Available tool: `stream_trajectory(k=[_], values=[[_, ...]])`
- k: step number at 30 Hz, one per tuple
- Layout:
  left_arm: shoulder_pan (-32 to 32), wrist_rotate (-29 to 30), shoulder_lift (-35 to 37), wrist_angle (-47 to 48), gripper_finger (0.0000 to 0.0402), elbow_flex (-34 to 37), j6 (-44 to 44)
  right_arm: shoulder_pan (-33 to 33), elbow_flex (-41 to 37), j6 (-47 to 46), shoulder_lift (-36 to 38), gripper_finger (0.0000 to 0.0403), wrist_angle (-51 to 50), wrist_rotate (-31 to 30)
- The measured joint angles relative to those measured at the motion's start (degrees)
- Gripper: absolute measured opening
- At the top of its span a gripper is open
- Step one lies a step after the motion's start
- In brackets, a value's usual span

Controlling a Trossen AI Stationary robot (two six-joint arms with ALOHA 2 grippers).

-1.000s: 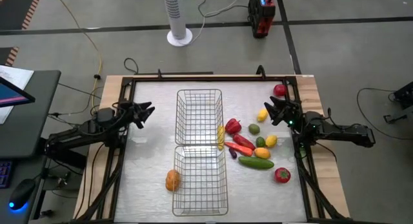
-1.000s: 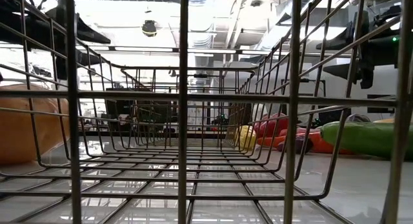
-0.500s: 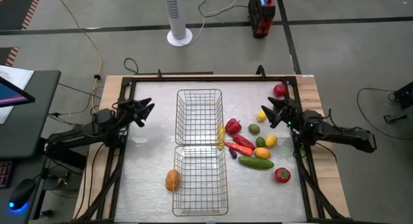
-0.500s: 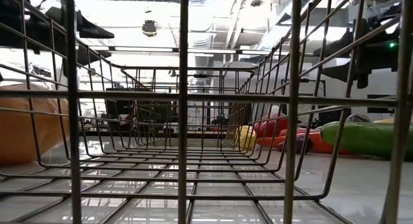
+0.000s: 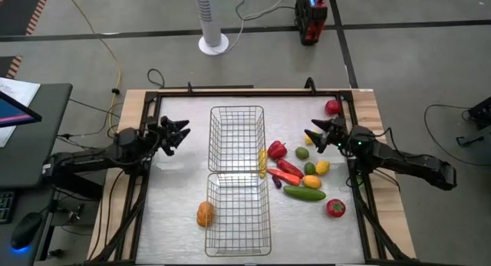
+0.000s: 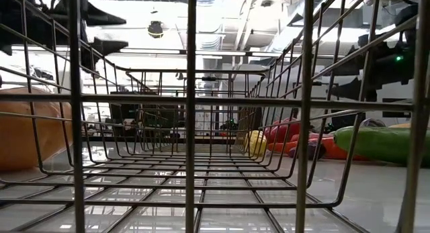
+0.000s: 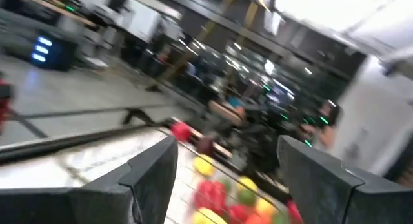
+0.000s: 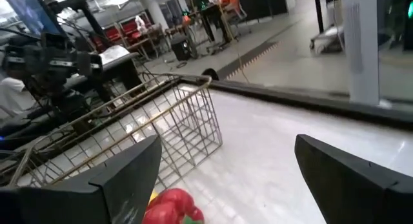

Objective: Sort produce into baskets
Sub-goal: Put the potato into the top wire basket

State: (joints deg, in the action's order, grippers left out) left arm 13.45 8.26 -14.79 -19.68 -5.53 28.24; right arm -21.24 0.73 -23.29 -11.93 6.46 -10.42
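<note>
**Kid:** Why do the two baskets [image 5: 238,178] sit end to end in the middle of the desk [image 5: 176,197]?

**Helper:** I think it is so both arms can reach them; one basket is for one kind of food and the other for the other kind; both look empty now.

**Kid:** Where is the food?

**Helper:** Most of the produce [image 5: 301,172] lies in a loose pile just beside the baskets, on the right arm's side; a red pepper [image 5: 277,149], a green cucumber [image 5: 304,192] and yellow lemons [image 5: 312,136] are there; one red piece [image 5: 332,107] sits by the far corner and another red piece [image 5: 335,208] sits nearer; an orange piece [image 5: 205,213] lies alone on the other side, touching the near basket.

**Kid:** What is the right gripper [image 5: 314,135] doing?

**Helper:** It hangs over the far end of the pile with its fingers wide apart and nothing in them; I think it is getting ready to pick; its own camera sees the red pepper [image 8: 173,207] below it.

**Kid:** And the left gripper [image 5: 180,133]?

**Helper:** It is beside the far basket, up off the desk; it holds nothing; it reads as part open, and its own camera shows a gap between the fingers.

**Kid:** Any words to read?

**Helper:** No; I see no labels or writing I can read.
</note>
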Motion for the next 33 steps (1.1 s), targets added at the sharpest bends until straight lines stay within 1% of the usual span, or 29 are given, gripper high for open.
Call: stream_trajectory(k=[2,5,7,9,13,16,18,20,23,26,28,31,33], values=[[0.0,-4.4,-1.4,1.3,0.0253,-1.6,-0.1,0.3,0.0,-3.5,-0.7,0.0382,0.4,0.3],[-0.6,-10.6,-4.0,2.0,0.0253,-3.5,-0.6,1.8,0.0,-7.2,-1.6,0.0382,2.9,2.4],[-1.9,-12.5,-5.7,2.2,0.0253,-4.7,-1.8,3.4,0.0,-8.5,-2.2,0.0382,6.1,3.3],[-3.8,-12.7,-7.1,2.1,0.0253,-5.6,-2.6,5.5,0.0,-8.7,-2.7,0.0382,8.8,3.3],[-9.1,-11.8,-8.5,2.4,0.0253,-8.1,-4.7,10.3,1.6,-8.7,-3.2,0.0382,11.8,3.3],[-15.0,-9.4,-9.0,2.1,0.0253,-10.8,-7.4,13.7,4.8,-7.7,-3.1,0.0382,11.9,3.2],[-19.8,-5.5,-10.1,2.4,0.0253,-12.2,-8.6,15.7,7.5,-6.1,-3.1,0.0382,11.7,3.1],[-24.8,-0.3,-11.8,5.1,0.0253,-13.6,-8.2,17.7,10.2,-3.9,-3.1,0.0382,10.8,3.0],[-32.4,7.8,-15.1,11.5,0.0253,-16.4,-4.9,21.1,12.3,-0.9,-3.1,0.0382,9.6,2.4],[-38.2,14.3,-18.4,23.7,0.0253,-21.7,0.7,24.4,12.9,0.5,-3.5,0.0382,8.9,-1.2],[-41.0,15.8,-20.6,34.6,0.0253,-26.5,6.2,26.2,13.3,2.0,-3.5,0.0382,8.8,-3.7],[-44.8,15.8,-24.5,50.7,0.0253,-34.1,15.9,28.2,14.2,4.2,-3.5,0.0382,9.0,-6.2],[-47.3,15.8,-27.7,59.8,0.0253,-38.2,21.5,28.9,14.9,5.4,-3.5,0.0382,8.9,-7.7]])
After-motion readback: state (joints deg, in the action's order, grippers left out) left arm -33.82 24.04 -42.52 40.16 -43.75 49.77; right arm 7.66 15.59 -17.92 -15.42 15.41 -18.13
